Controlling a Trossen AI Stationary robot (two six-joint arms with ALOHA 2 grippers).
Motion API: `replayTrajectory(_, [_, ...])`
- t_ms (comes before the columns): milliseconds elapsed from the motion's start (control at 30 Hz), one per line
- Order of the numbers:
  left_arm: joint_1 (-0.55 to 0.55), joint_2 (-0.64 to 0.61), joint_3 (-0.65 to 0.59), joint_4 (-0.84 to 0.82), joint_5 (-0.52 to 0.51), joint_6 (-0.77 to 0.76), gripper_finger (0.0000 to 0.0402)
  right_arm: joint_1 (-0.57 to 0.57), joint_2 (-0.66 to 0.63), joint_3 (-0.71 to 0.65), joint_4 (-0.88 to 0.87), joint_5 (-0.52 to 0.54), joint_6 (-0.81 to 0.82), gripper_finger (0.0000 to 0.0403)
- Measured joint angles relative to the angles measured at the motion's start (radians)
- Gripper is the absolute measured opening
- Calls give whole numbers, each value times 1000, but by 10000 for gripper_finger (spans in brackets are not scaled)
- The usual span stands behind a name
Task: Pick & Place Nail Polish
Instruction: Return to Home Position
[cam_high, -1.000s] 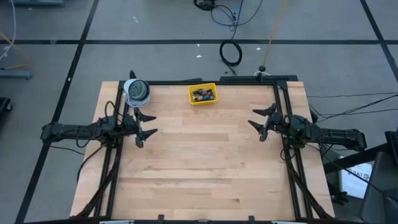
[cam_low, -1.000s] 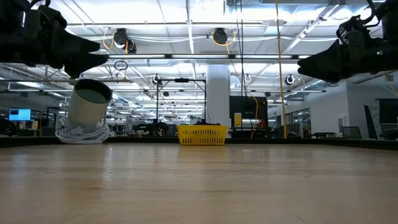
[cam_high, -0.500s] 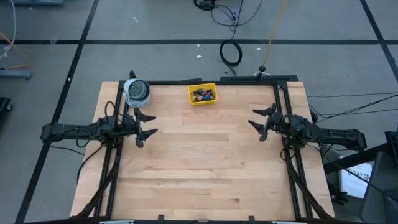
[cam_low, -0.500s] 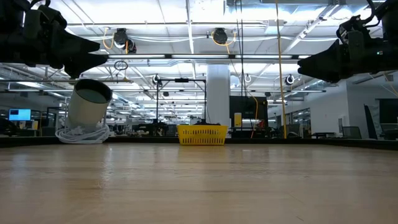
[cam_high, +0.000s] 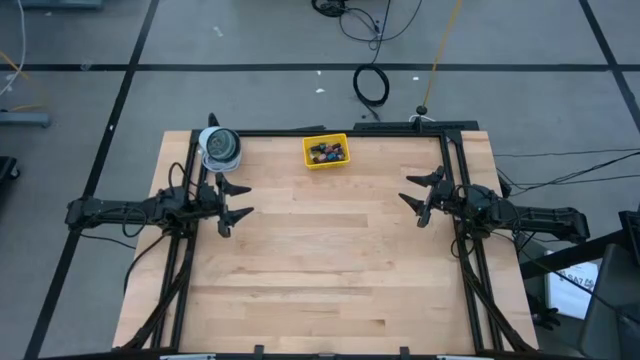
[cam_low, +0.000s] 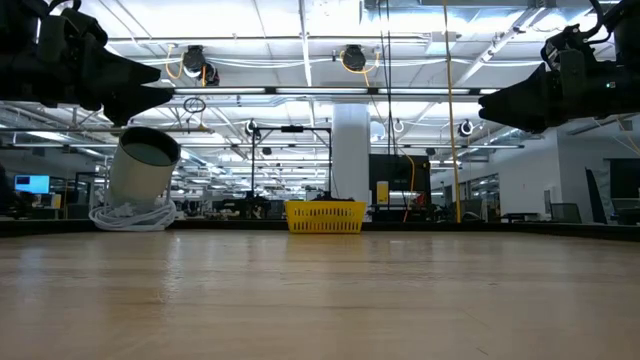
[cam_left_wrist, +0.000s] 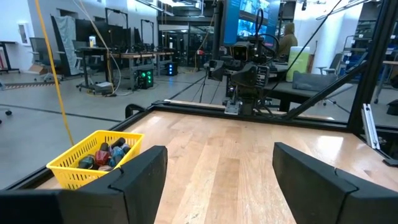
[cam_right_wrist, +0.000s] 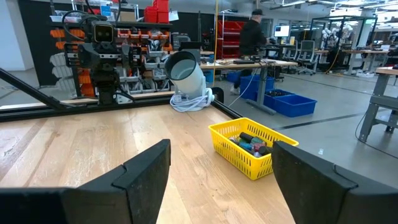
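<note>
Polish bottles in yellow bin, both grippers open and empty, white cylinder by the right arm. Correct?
No: the high view shows the white cylinder by the left arm. Polish bottles in yellow bin, left gripper and right gripper open and empty: correct.

High: straight down, far, whole table.
Low: tabletop level, facing room.
Wrists: near, facing across; all share yellow bin.

Left arm, right arm at opposite edges, jaws spread, seemingly level
</note>
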Motion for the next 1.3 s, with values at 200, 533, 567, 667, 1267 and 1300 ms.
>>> replayTrajectory(200, [0,0,0,0,0,0,280,0,0,0,0,0,0,267])
replayTrajectory(533, [0,0,0,0,0,0,284,0,0,0,0,0,0,267])
replayTrajectory(567, [0,0,0,0,0,0,283,0,0,0,0,0,0,267])
replayTrajectory(667, [0,0,0,0,0,0,279,0,0,0,0,0,0,267])
replayTrajectory(1267, [0,0,0,0,0,0,282,0,0,0,0,0,0,267])
replayTrajectory(1300, [0,0,0,0,0,0,283,0,0,0,0,0,0,267])
